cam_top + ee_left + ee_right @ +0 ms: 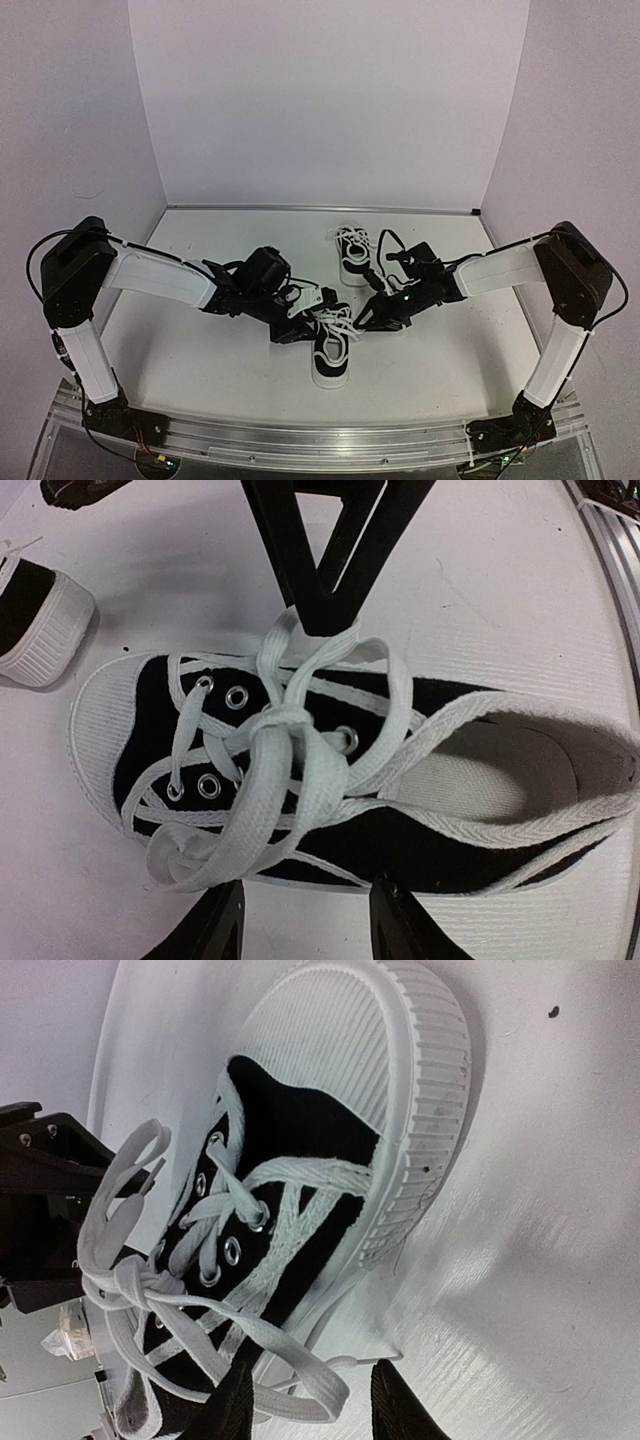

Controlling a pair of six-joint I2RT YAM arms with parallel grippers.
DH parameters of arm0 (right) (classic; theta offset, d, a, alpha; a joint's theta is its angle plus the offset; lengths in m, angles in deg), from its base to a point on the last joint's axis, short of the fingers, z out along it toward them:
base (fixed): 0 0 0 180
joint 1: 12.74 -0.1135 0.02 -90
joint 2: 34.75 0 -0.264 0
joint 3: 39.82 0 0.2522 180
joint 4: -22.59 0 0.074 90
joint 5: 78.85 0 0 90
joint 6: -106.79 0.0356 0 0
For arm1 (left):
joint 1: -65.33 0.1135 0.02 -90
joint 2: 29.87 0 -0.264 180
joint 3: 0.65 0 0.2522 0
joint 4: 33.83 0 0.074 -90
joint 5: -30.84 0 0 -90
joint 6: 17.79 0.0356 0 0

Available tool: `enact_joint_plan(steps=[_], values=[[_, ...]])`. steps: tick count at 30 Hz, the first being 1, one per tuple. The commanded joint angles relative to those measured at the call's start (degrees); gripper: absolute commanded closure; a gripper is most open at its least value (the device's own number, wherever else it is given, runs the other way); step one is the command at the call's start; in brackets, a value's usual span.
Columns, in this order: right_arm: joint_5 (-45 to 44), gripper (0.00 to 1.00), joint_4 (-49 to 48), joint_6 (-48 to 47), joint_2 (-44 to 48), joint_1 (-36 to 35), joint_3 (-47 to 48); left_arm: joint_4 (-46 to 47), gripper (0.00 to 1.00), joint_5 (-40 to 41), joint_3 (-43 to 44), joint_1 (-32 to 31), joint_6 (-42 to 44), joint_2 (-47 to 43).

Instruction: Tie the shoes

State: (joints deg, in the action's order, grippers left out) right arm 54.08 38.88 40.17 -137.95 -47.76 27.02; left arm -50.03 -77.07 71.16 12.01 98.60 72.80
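Left arm (150, 275) comes in from the left edge of the overhead view, low over the white worktop (200, 370).

Left tool (305, 925): fingers stand moderately apart with nothing gripped between them. At the bottom of the left wrist view they straddle the sole edge of the near shoe (332, 358).

Near shoe: centre of the overhead frame, just below the two tools, upright on its sole. Black upper, white toe cap (100, 710). In the left wrist view it lies across the frame, toe at left and opening at right. Laces (330, 770) lie loose over the upper and gather into a knot-like crossing (285, 720) at mid-frame. Their ends trail off the sides.

Far shoe (352, 255): above centre in the overhead view, apart from the near one, touched by neither tool.

Right tool (370, 315): just right of the near shoe, tips at the laces, fingers part-spread. A lace loop (300, 1392) lies between the fingertips at the bottom of the right wrist view, with a gap showing beside it. It is not pinched.

Right arm (500, 268) runs off toward the right edge.
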Motion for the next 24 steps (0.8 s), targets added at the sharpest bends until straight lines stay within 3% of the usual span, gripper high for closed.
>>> enact_joint_plan(steps=[1,8,15,20,24], values=[[0.73,0.64,-1.22,-1.20,-0.48,0.09,1.58,2.02,0.54,-0.59,2.30,0.06,1.22,-0.08],[1.10,0.65,-1.37,-1.49,-0.05,0.13,1.13,2.19,0.43,3.69,1.83,0.04,1.92,-0.27],[1.13,0.66,-1.31,-1.60,0.02,0.13,1.06,2.22,0.41,4.59,3.17,0.08,2.78,0.87],[1.17,0.66,-1.38,-1.59,-0.24,0.13,1.22,4.30,0.45,-0.51,3.65,0.06,3.47,0.86],[1.27,0.66,-1.26,-1.64,-0.13,0.11,1.24,4.59,0.58,-2.86,4.06,0.07,3.70,0.53]])
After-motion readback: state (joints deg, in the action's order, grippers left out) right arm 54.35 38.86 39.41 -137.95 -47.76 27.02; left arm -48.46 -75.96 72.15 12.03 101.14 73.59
